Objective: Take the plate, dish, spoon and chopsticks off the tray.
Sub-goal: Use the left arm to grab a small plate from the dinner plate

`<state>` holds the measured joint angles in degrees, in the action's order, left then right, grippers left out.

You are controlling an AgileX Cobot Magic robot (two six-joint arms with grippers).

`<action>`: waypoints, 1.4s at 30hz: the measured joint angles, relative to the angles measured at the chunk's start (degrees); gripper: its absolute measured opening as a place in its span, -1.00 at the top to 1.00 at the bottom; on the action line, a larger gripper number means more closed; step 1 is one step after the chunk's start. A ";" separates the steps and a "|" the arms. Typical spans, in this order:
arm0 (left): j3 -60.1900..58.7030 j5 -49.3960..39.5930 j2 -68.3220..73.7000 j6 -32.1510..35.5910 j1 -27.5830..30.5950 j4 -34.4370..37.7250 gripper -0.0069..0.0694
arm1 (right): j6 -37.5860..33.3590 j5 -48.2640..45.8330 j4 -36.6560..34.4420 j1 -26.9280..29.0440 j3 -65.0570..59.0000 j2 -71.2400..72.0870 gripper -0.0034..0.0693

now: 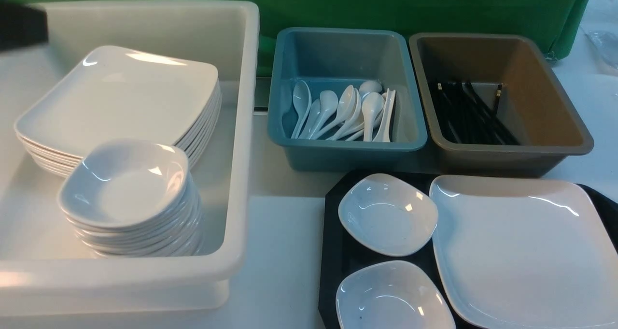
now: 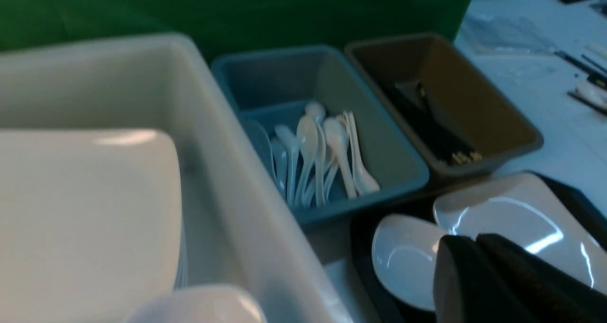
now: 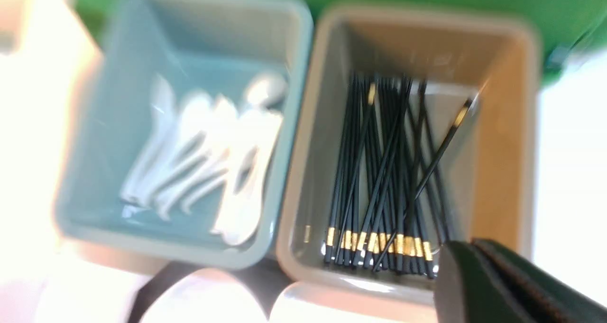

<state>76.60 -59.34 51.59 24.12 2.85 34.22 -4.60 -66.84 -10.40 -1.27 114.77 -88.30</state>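
The black tray (image 1: 333,261) lies at the front right. On it sit the large white square plate (image 1: 526,251) and two small deep white dishes, one farther (image 1: 387,214) and one nearer (image 1: 393,297). No spoon or chopsticks show on the tray. My left gripper (image 2: 474,240) is shut and empty, high up on the left, by the big white bin. My right gripper (image 3: 472,244) is shut and empty above the brown tub's near edge. Only the left gripper's jaws show in the front view.
A big white bin (image 1: 241,126) on the left holds a stack of square plates (image 1: 120,102) and a stack of small dishes (image 1: 128,189). A blue tub (image 1: 347,145) holds several white spoons (image 1: 343,111). A brown tub (image 1: 569,140) holds several black chopsticks (image 3: 379,171). A dark blurred arm part (image 1: 21,24) shows at the top left.
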 joint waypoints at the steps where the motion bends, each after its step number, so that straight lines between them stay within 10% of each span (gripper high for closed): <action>1: 0.61 -0.16 0.36 0.00 0.00 -0.03 0.81 | -0.09 0.00 0.00 0.00 -0.97 0.79 0.83; 9: 16.53 -6.04 15.24 -2.19 -8.75 -2.63 0.82 | -1.96 0.15 -0.13 0.00 -30.59 26.45 0.83; 15: 16.73 -10.33 26.14 -15.48 -35.99 -30.63 0.82 | -2.27 4.52 -2.25 0.00 -56.29 46.62 0.82; 20: 16.73 -10.42 35.26 -17.10 -47.80 -34.81 0.82 | -1.28 4.85 -2.58 0.00 -65.05 60.35 0.82; 34: 16.80 -5.34 59.21 -7.83 -50.40 -28.66 0.76 | 0.94 2.10 -2.82 0.00 -68.12 70.04 0.81; 42: 16.80 -1.90 67.40 -8.27 -50.40 -31.54 0.33 | 0.94 2.15 -2.82 0.00 -68.12 70.04 0.80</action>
<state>93.40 -61.23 118.99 15.85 -47.55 2.68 -3.65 -64.69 -13.22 -1.27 46.65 -18.26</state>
